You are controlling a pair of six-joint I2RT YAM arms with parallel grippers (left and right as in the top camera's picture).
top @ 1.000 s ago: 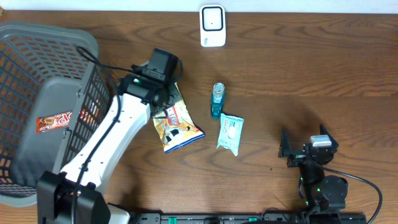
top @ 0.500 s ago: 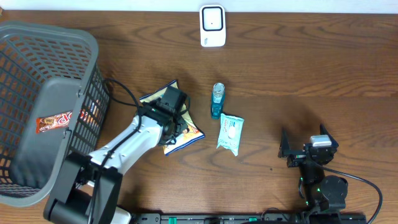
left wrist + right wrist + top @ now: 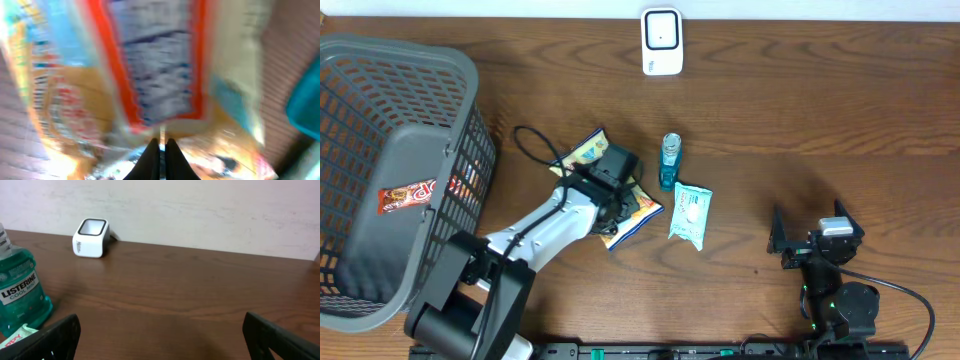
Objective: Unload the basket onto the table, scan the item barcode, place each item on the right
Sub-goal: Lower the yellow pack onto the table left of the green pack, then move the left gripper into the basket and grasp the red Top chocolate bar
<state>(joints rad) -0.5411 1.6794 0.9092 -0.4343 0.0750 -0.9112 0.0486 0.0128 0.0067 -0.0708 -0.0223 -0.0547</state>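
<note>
The left pincer, clamped shut on the snack bag, is at mid-surface, just left of the mouthwash bottle. The scanner remains well beyond, at the far edge. The right pincer idles wide open.
</note>
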